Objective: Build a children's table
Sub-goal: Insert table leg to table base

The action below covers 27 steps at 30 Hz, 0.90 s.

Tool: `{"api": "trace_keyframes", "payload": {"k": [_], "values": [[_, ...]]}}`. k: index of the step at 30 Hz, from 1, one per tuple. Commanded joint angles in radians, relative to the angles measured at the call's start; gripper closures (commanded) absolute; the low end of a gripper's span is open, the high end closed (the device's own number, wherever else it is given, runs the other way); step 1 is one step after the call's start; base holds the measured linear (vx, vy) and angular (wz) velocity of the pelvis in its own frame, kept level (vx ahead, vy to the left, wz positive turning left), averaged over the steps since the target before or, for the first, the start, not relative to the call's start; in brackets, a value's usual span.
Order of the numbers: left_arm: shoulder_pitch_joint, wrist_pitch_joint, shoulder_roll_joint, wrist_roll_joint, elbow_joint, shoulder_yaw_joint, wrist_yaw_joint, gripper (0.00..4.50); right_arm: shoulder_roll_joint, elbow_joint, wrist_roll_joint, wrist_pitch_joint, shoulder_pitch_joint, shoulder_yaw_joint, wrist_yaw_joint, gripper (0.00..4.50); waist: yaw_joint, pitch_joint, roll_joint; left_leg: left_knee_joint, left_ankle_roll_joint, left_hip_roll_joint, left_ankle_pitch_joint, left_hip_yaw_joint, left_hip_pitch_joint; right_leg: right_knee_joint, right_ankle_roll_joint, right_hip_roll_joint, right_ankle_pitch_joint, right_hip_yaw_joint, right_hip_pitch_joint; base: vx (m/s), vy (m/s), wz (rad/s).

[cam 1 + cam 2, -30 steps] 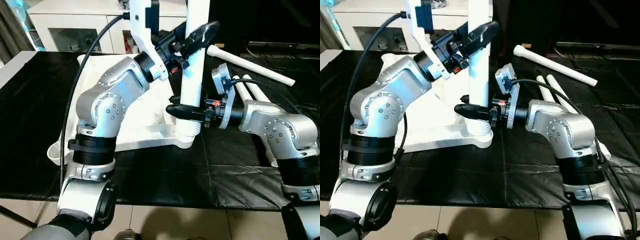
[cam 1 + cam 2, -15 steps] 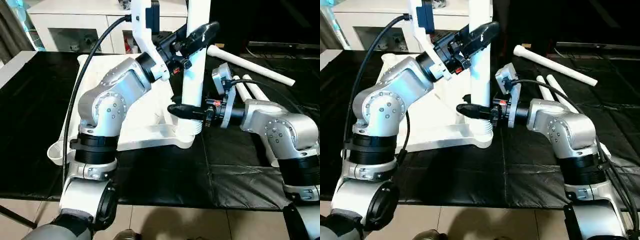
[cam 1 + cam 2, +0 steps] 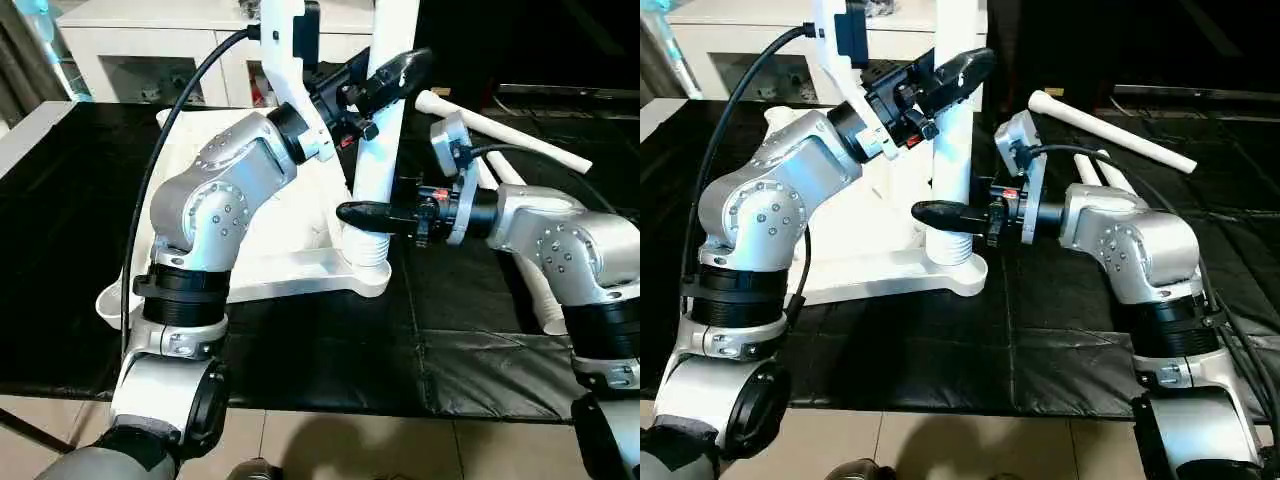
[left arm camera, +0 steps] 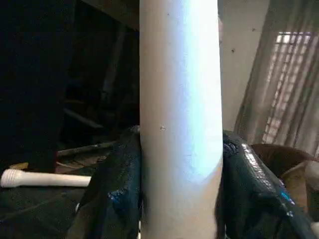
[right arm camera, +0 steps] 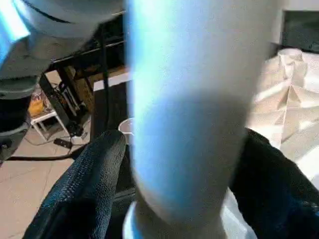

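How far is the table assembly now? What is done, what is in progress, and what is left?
Nothing looks finished. The tabletop lies underside up. One leg stands upright, its threaded end at a corner socket; whether it is seated cannot be told. The left gripper clamps this leg high up; the right gripper brackets it near the threads. Three loose legs lie beside the tabletop.

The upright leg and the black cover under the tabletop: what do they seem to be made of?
The upright leg looks like smooth white plastic with a soft sheen and a ribbed, threaded foot. The black cover seems to be thin plastic sheet or coated cloth, since it creases and glints.
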Motion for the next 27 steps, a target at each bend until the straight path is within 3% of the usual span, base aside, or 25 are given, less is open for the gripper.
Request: {"api": "trace_keyframes", "payload": {"k": [1, 11, 12, 16, 17, 27], "values": [[-0.007, -0.002, 0.005, 0.005, -0.029, -0.012, -0.012, 2.70, -0.011, 0.004, 0.007, 0.018, -0.026, -0.003, 0.016, 1.07, 0.004, -0.082, -0.024, -0.052, 0.066, 0.059, -0.083, -0.019, 0.018, -0.069, -0.194, -0.085, -0.203, 0.046, 0.060, 0.000, 0.000, 0.00], [-0.003, 0.010, 0.003, -0.012, -0.051, -0.018, -0.025, 2.70, -0.006, 0.051, -0.004, 0.018, -0.043, 0.006, 0.026, 1.07, 0.003, -0.080, -0.026, -0.051, 0.061, 0.060, -0.094, -0.018, 0.019, -0.069, -0.189, -0.085, -0.222, 0.045, 0.058, 0.000, 0.000, 0.00], [-0.003, 0.012, 0.002, -0.014, -0.053, -0.018, -0.026, 2.70, -0.006, 0.054, -0.005, 0.018, -0.044, 0.007, 0.027, 1.34, 0.003, -0.080, -0.026, -0.051, 0.060, 0.060, -0.097, -0.019, 0.019, -0.070, -0.188, -0.084, -0.228, 0.045, 0.058, 0.000, 0.000, 0.00], [-0.001, 0.017, 0.000, -0.020, -0.059, -0.020, -0.031, 2.70, -0.004, 0.058, -0.006, 0.016, -0.046, 0.006, 0.033, 1.46, 0.003, -0.081, -0.026, -0.051, 0.060, 0.059, -0.093, -0.019, 0.018, -0.068, -0.186, -0.085, -0.222, 0.045, 0.059, 0.000, 0.000, 0.00], [-0.001, 0.016, 0.000, -0.020, -0.059, -0.020, -0.032, 2.71, -0.004, 0.061, -0.007, 0.016, -0.047, 0.007, 0.035, 1.75, 0.003, -0.081, -0.026, -0.051, 0.061, 0.059, -0.093, -0.019, 0.018, -0.069, -0.186, -0.084, -0.222, 0.045, 0.058, 0.000, 0.000, 0.00], [-0.001, 0.021, 0.000, -0.027, -0.063, -0.019, -0.036, 2.71, -0.002, 0.067, -0.013, 0.012, -0.045, 0.008, 0.042, 2.40, 0.003, -0.081, -0.026, -0.051, 0.059, 0.059, -0.095, -0.018, 0.018, -0.069, -0.188, -0.085, -0.223, 0.046, 0.058, 0.000, 0.000, 0.00]]}}
